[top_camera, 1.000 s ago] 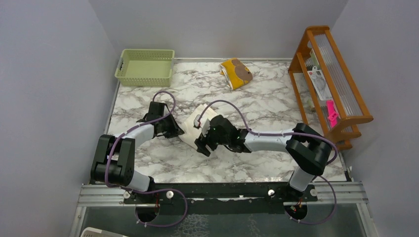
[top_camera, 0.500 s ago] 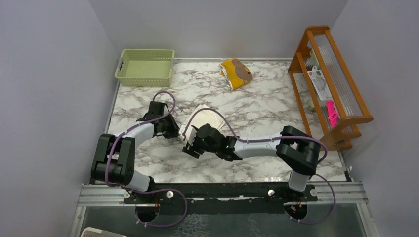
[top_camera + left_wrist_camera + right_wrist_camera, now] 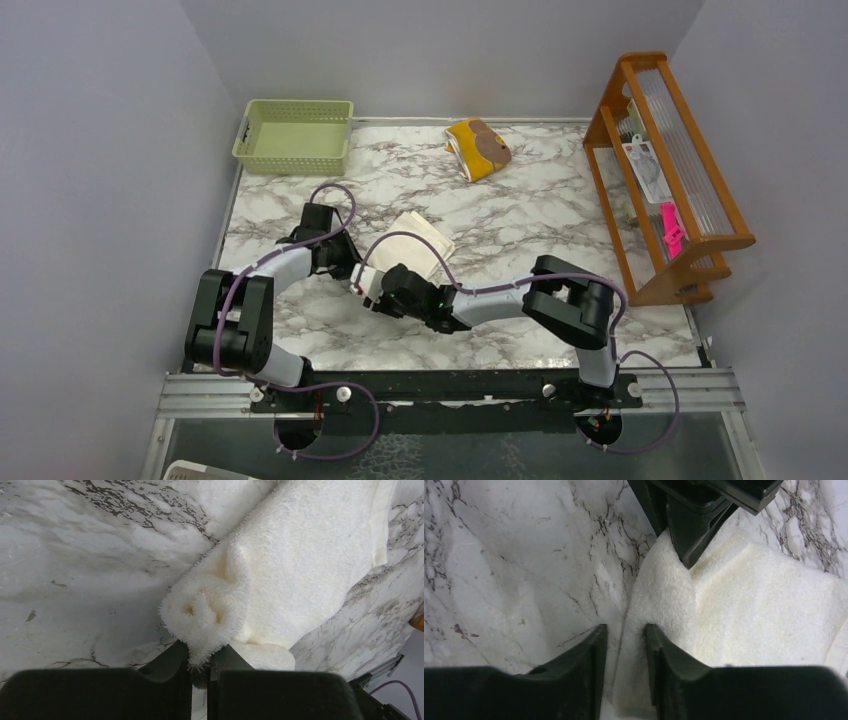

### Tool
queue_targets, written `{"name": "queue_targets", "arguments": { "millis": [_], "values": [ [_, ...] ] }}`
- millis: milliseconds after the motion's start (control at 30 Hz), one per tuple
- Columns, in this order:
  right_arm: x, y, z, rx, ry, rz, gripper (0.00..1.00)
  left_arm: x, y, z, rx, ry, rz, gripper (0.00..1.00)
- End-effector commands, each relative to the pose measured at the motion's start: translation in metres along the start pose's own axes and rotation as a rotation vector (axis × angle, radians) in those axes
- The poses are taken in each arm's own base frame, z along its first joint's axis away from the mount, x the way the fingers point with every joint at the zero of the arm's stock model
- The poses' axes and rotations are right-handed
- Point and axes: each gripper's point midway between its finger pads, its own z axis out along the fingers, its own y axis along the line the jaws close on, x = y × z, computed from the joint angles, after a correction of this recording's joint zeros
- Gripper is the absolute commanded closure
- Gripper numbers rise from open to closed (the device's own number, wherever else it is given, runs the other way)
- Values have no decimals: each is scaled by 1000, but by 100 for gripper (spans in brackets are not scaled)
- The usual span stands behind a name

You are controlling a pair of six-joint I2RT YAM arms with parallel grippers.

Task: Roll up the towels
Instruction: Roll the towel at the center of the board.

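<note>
The cream towel [image 3: 425, 235] lies mid-counter [image 3: 560, 200], soft, light and floppy. The left gripper [image 3: 200, 662] has its jaws clamped on the rolled corner. The right gripper [image 3: 626, 640] has its jaws narrowly apart astride the towel's edge, seemingly not pinching it. The thick rolled end looks the surest hold.
</note>
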Motion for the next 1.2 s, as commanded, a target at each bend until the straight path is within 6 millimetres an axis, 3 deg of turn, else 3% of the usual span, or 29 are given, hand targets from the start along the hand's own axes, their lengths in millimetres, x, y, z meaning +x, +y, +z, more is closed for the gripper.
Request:
{"name": "queue_targets", "arguments": {
  "millis": [0, 100, 200, 267, 433, 467, 567, 667, 900, 1067, 1167],
  "values": [
    [43, 1, 3, 40, 149, 31, 73, 0, 3, -2, -13, 28, 10, 100],
    [58, 3, 3, 53, 221, 59, 97, -3, -2, -4, 1, 32, 22, 100],
    [71, 3, 1, 81, 267, 102, 99, -7, -4, -7, 0, 35, 35, 100],
    [69, 9, -3, 62, 265, 164, 99, -12, -6, -10, 1, 28, 41, 100],
    [30, 22, -24, -203, 139, 453, 99, -30, -10, -22, 17, -14, 44, 100],
    [22, 23, -28, -252, 115, 507, 99, -35, -13, -25, 24, -25, 44, 98],
    [-1, 21, -39, -380, 59, 640, 99, -49, -24, -35, 48, -72, 48, 76],
    [-18, 16, -47, -466, 10, 759, 99, -62, -36, -45, 70, -120, 59, 62],
    [-25, -21, -58, -595, -65, 1056, 99, -74, -54, -73, 130, -236, 106, 32],
    [-14, -50, -69, -666, -132, 1261, 99, -59, -57, -72, 197, -234, 102, 28],
    [0, -58, -63, -660, -86, 1344, 99, -45, -55, -65, 233, -199, 83, 28]
  ]
}}
